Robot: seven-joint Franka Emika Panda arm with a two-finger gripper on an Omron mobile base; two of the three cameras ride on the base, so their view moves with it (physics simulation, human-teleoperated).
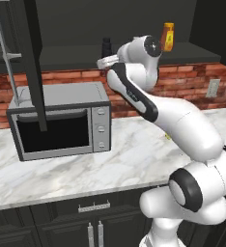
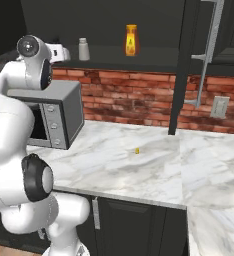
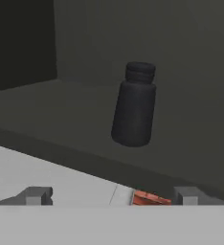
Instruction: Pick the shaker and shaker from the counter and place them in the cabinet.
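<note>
Two shakers are counted, both standing upright on the cabinet shelf (image 2: 154,59). The black shaker (image 3: 134,105) sits at the centre of the hand view, on the dark shelf floor close to the front edge; in the left base view it shows as a dark shape at upper centre, just left of the robot's wrist. The light grey shaker (image 2: 83,49) with its silvery cap stands in the upper left of the right base view, just right of the hand.

One orange-yellow bottle (image 2: 131,40) stands on the same shelf, at upper centre of the right base view, apart from the grey shaker to its left.

The gripper (image 3: 112,195) has its two fingers (image 3: 35,195) at the bottom edge of the hand view, spread wide with clear space between them and nothing held. The black shaker stands beyond the tips, untouched.

One microwave (image 1: 62,120) rests on the counter (image 2: 139,165), at centre left of the left base view, door closed. One cabinet door (image 2: 196,60) with a long silver bar handle (image 2: 209,50) stands swung open at upper right of the right base view. A small yellow speck (image 2: 137,150) lies on the white marble near the middle of that view. A red brick backsplash (image 2: 134,97) runs behind the counter, with one wall outlet (image 2: 219,107) at its right.
</note>
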